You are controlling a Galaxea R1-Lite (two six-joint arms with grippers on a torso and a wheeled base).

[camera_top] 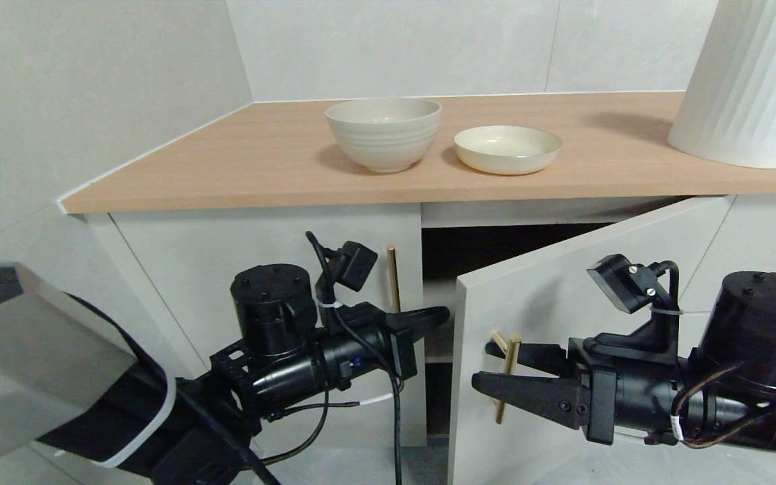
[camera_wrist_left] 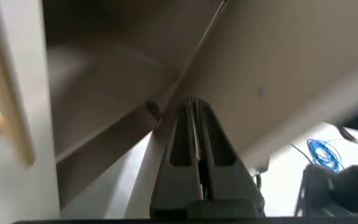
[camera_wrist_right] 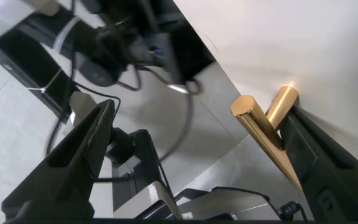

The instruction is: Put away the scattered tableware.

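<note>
head view: a bowl [camera_top: 383, 133] and a shallow dish [camera_top: 507, 149] sit side by side, not touching, on the wooden counter [camera_top: 240, 162]. a ribbed white vase [camera_top: 752, 81] stands at the far right. below, the right cabinet door [camera_top: 563, 269] stands ajar. the left gripper [camera_top: 443, 314], clenched, points at the dark gap by the door's edge. the right gripper [camera_top: 483, 366] is spread, its jaws straddling the door's brass handle [camera_top: 508, 367].

left wrist view: the fingers [camera_wrist_left: 180, 143] press together near the door's edge.

right wrist view: the handle [camera_wrist_right: 263, 134] lies between the parted fingers [camera_wrist_right: 82, 152], close against one.
</note>
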